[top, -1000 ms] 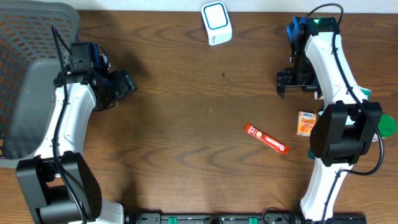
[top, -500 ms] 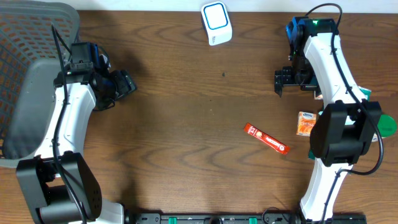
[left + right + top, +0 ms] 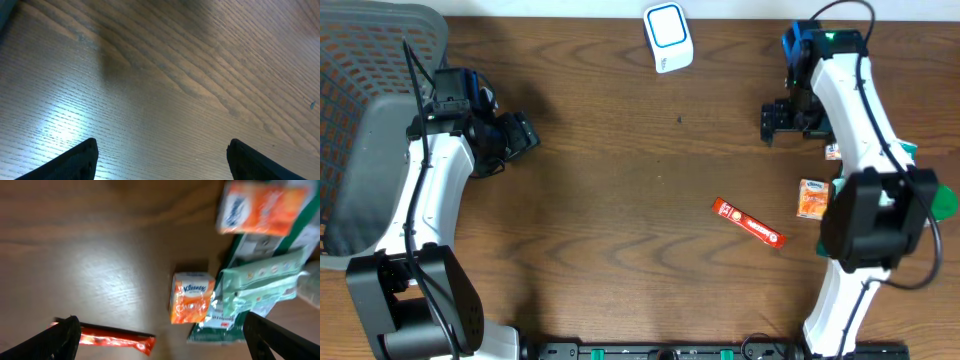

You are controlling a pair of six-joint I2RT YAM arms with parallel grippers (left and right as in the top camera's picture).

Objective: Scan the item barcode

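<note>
1. The red stick packet (image 3: 748, 222) lies flat and slanted on the wooden table (image 3: 620, 180), right of the middle, with nothing touching it.
2. A small orange Kleenex pack (image 3: 811, 198) sits near it on the right, a strip of bare wood between the two.
3. In the right wrist view a green-and-white packet (image 3: 255, 297) lies right against the Kleenex pack. Past it is another small orange pack (image 3: 260, 207), too blurred to read properly.
4. The scanner (image 3: 667, 37), white with a blue ring on its face, rests at the far edge of the table near the middle. It is well apart from every item and from both arms.
5. The right gripper (image 3: 767, 120) hangs over bare wood on the far side of the items, between them and the scanner's end of the table. Its jaws are spread wide and it holds nothing.
6. The left gripper (image 3: 525, 135) is well off on the other side. Its jaws are also apart, with only wood grain between the fingertips in its own camera.
7. A grey mesh basket (image 3: 360, 120) fills the far left corner, beside the left arm.
</note>
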